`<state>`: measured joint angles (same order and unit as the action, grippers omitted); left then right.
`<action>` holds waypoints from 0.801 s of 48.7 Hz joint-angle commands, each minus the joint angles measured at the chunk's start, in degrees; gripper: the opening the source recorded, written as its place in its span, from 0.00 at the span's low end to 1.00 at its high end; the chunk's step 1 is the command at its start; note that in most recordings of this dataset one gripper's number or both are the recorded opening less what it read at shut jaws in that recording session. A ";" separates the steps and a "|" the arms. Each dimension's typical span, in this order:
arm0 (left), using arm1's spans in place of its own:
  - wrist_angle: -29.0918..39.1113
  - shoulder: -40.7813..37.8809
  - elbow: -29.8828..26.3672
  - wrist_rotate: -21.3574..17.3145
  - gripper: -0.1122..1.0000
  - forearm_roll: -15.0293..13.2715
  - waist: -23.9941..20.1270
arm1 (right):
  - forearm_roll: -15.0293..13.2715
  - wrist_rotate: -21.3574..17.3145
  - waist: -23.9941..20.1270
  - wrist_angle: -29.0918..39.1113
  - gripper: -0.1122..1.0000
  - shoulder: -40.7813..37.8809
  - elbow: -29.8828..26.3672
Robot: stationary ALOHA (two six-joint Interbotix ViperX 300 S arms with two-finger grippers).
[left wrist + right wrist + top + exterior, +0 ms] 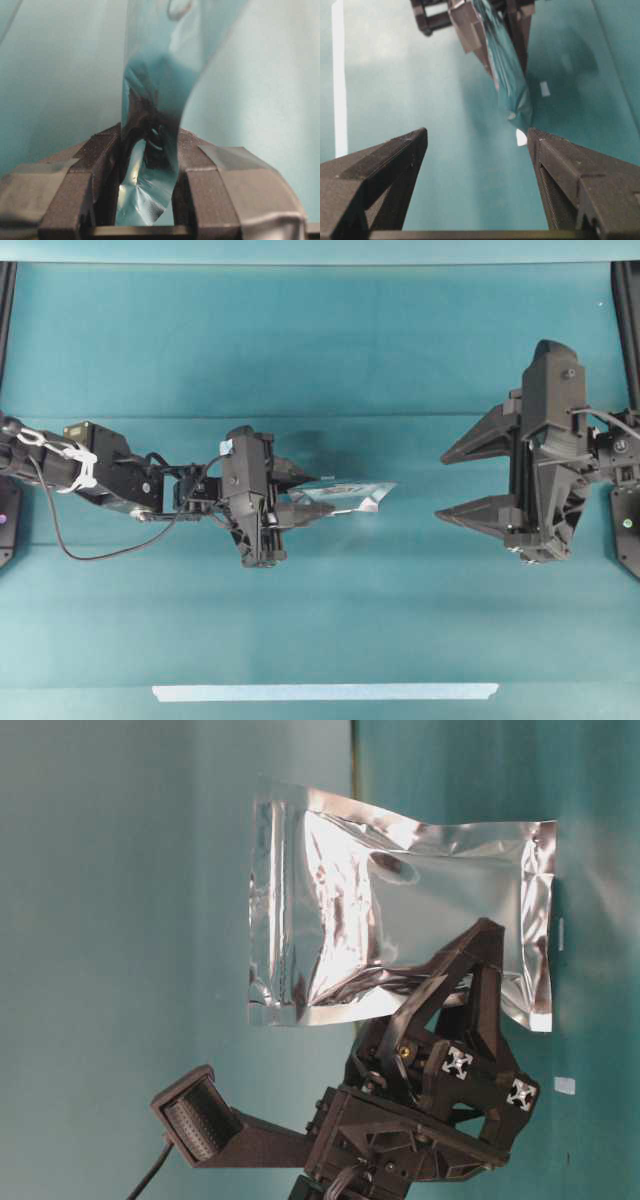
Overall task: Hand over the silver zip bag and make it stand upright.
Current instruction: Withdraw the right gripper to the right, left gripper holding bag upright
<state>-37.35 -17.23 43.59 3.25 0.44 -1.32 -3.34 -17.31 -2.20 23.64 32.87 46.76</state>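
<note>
The left gripper (pixel 300 490) is clamped on the silver zip bag (pixel 350 495) and holds it upright on the teal table (pixel 300 340). In the overhead view the bag shows as a thin, nearly edge-on sliver sticking out from the left gripper's fingertips toward the right gripper (pixel 450 483). The table-level view shows the bag (pixel 400 920) broadside, a crinkled rectangle with flat sealed borders, pinched by the left gripper (pixel 440 970) at one edge. From the left wrist the foil (pixel 150 100) runs straight out between the two closed fingers (pixel 100 170).

The right gripper stands well apart from the bag, jaws spread wide and empty. In its wrist view the bag (pixel 512 85) stands ahead of the open fingers (pixel 385 165), nearer the one at that view's right, touching neither
</note>
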 commanded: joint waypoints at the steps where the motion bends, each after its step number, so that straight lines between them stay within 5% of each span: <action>1: 0.18 0.09 0.09 0.18 0.35 0.18 0.79 | -0.09 -0.44 -0.44 -0.26 0.88 0.26 -0.53; 39: 1.05 0.09 0.18 0.00 0.35 0.18 1.23 | -0.09 -0.44 -0.44 -0.35 0.88 0.35 -0.44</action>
<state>-36.65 -17.23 43.59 3.08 0.44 -1.05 -3.34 -17.23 -2.46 23.64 32.87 46.76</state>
